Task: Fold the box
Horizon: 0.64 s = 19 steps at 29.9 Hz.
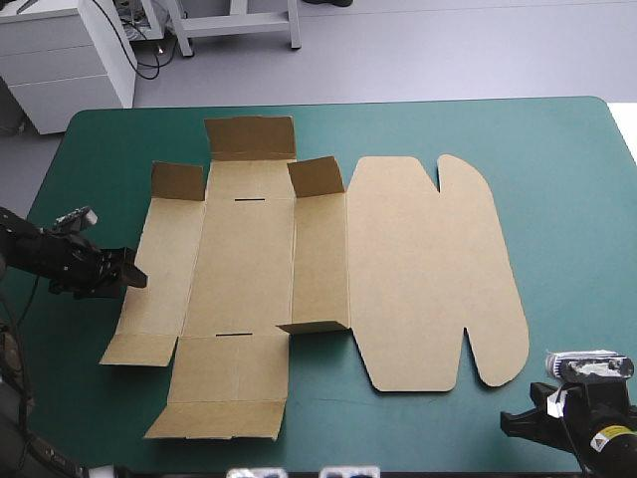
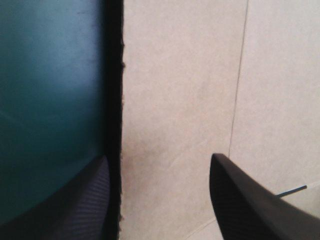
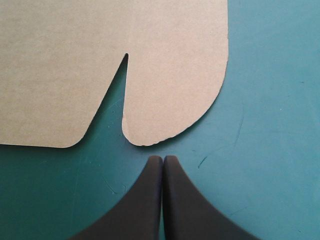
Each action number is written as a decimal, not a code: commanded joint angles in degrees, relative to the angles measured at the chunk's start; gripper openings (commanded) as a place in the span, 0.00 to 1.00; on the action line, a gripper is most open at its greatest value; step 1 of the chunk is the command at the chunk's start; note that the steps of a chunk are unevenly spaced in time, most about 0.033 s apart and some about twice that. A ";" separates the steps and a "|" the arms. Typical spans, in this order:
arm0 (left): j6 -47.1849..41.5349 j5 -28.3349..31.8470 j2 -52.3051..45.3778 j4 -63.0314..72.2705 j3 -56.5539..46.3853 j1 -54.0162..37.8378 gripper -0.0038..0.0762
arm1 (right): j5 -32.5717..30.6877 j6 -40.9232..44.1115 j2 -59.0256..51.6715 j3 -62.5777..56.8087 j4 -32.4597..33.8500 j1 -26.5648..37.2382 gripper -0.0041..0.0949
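Note:
The brown box [image 1: 398, 269] lies as a cut sheet on the table, mostly flat. Three small flaps at its far end stand up, the middle one [image 1: 249, 137] highest. The rounded lid panel [image 3: 100, 65] lies flat at the right. My left gripper [image 1: 134, 279] is open at the sheet's left edge. In the left wrist view, the left gripper [image 2: 159, 159] has that edge of the box [image 2: 190, 100] running between its fingers, one over the board and one over the cover. My right gripper [image 1: 510, 423] is shut at the near right; the right gripper [image 3: 163, 159] points at the lid's rounded tab, just short of it.
The teal-green cover [image 1: 557, 149] shows around the sheet, widest at the right and far right. The table's near edge runs close behind the right gripper. A low flap [image 1: 315, 326] is slightly raised near the sheet's middle.

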State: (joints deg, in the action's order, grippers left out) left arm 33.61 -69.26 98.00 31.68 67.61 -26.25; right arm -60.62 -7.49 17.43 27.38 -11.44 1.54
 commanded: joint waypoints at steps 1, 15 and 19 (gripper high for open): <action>-1.27 -4.94 -0.71 2.94 0.90 0.38 0.58 | 2.99 -0.61 0.54 1.44 -0.47 -0.12 0.03; 0.07 -4.84 1.54 3.36 -3.72 3.68 0.58 | 2.99 -0.61 0.54 1.44 -0.47 -0.12 0.03; 0.76 -4.84 2.02 6.59 -4.01 6.16 0.58 | 2.99 -0.61 0.54 1.44 -0.47 -0.12 0.03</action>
State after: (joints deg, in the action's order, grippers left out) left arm 33.76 -68.89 100.85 33.95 63.95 -22.24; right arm -60.62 -7.49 17.43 27.38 -11.34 1.54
